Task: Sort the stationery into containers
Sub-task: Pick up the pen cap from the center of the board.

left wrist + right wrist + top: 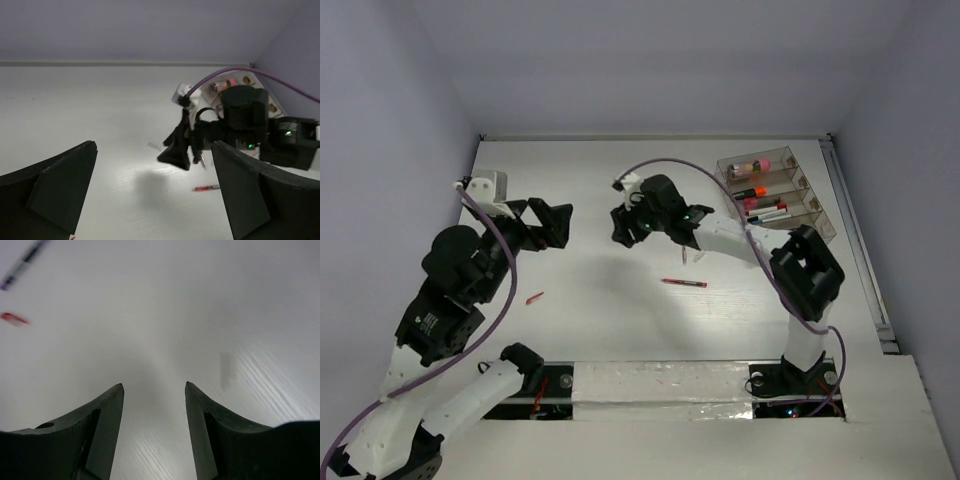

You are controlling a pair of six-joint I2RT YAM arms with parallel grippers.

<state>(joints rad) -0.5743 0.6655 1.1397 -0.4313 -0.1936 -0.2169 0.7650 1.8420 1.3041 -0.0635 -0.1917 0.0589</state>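
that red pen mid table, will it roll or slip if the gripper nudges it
The red pen looks thin and round, so a nudge would probably roll it on the smooth table. It appears stiff and light; a centred pinch should lift it level.

Lab test cell: bare walls (640,60), white table (590,320).

Organiser (823,224) far right (highlighters (750,192) inside); pen (684,283) nearer, left of it; small piece (534,297) farther left.

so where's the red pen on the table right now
In the top external view the red pen lies flat near the middle of the table, just on the near side of the right gripper and down-left of the clear organiser.
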